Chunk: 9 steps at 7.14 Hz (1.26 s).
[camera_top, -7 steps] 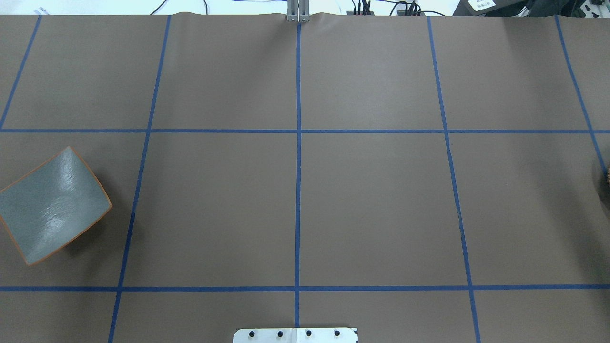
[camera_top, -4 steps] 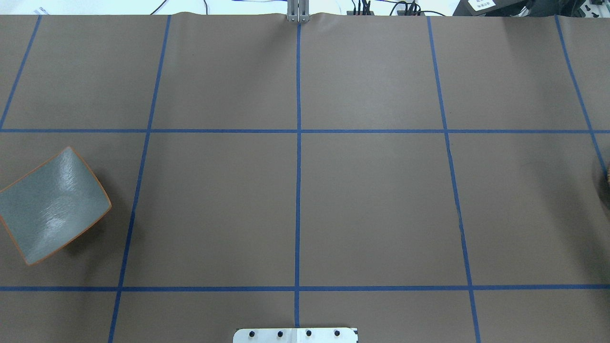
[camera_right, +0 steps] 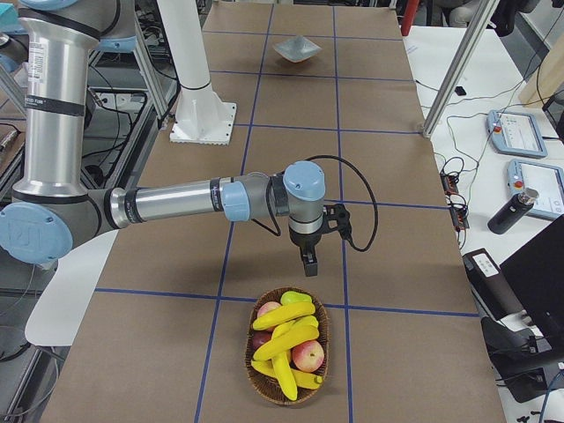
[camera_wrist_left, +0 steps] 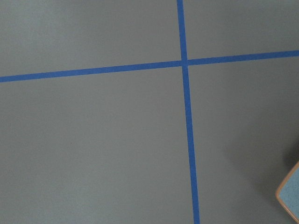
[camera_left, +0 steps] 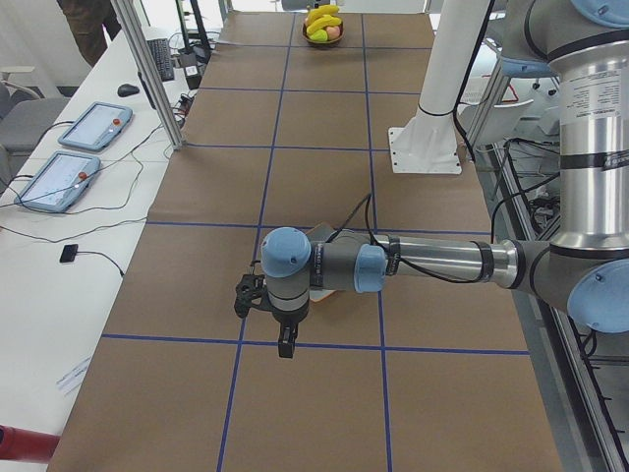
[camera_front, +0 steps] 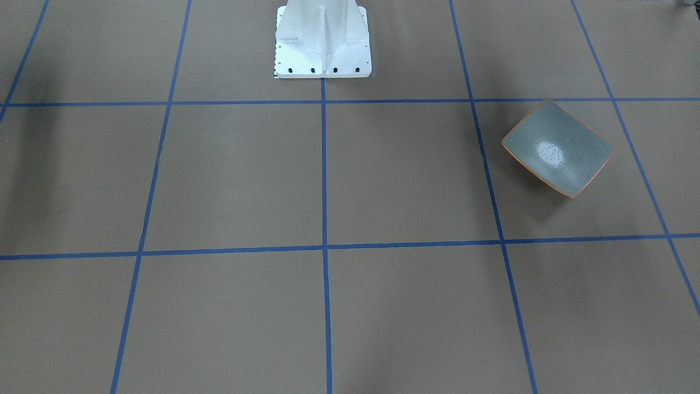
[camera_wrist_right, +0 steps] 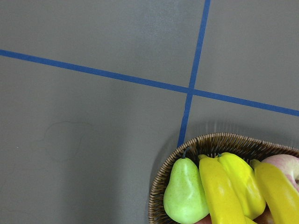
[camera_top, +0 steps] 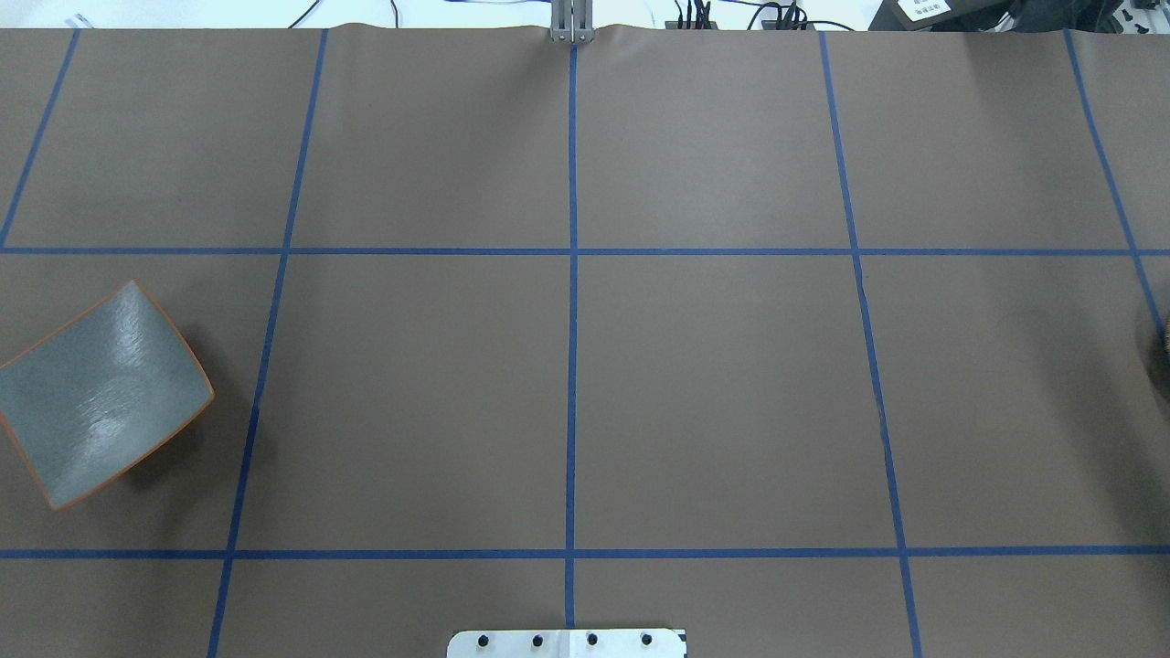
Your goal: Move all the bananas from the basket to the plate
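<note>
Several yellow bananas [camera_right: 284, 344] lie in a wicker basket [camera_right: 256, 370] at the table's right end; they also show in the right wrist view [camera_wrist_right: 222, 191]. The grey-green plate [camera_top: 101, 393] with its orange rim stands empty at the left end and also shows in the front view [camera_front: 558, 148]. My right gripper [camera_right: 308, 267] hangs pointing down just short of the basket. My left gripper [camera_left: 285, 349] hangs just beyond the plate. Both show only in the side views, so I cannot tell whether they are open or shut.
A green pear [camera_wrist_right: 184, 193] and apples [camera_right: 307, 355] share the basket. The white robot base [camera_front: 322, 38] stands at mid-table. Blue tape lines grid the brown table cover. Tablets [camera_left: 59, 182] lie on a side bench.
</note>
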{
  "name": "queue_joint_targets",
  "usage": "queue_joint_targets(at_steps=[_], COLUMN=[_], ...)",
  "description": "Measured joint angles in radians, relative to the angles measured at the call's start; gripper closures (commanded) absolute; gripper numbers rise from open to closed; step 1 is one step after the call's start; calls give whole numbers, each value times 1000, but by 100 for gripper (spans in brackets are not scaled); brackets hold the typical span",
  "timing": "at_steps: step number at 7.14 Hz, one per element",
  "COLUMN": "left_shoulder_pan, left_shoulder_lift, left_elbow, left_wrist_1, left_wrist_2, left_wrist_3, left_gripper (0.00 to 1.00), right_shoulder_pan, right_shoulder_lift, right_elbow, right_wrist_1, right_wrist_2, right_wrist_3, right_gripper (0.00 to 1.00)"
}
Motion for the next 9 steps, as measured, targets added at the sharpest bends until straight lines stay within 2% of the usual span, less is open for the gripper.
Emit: queue_joint_targets(at_steps=[4, 7, 9], left_shoulder_pan=[1, 2, 2], left_shoulder_lift=[1, 1, 1], left_elbow=[1, 1, 1], left_wrist_1=[-3, -3, -3], left_wrist_2=[-1, -1, -1], left_wrist_3=[3, 4, 4], left_gripper=[0, 0, 0], right_shoulder_pan=[-2, -2, -6], right_shoulder_lift=[-25, -28, -28], right_elbow=[-148, -329, -378], right_wrist_1=[165, 350, 429], right_wrist_2=[-13, 17, 33], right_wrist_3=[-109, -99, -52], right_gripper=[1, 3, 9])
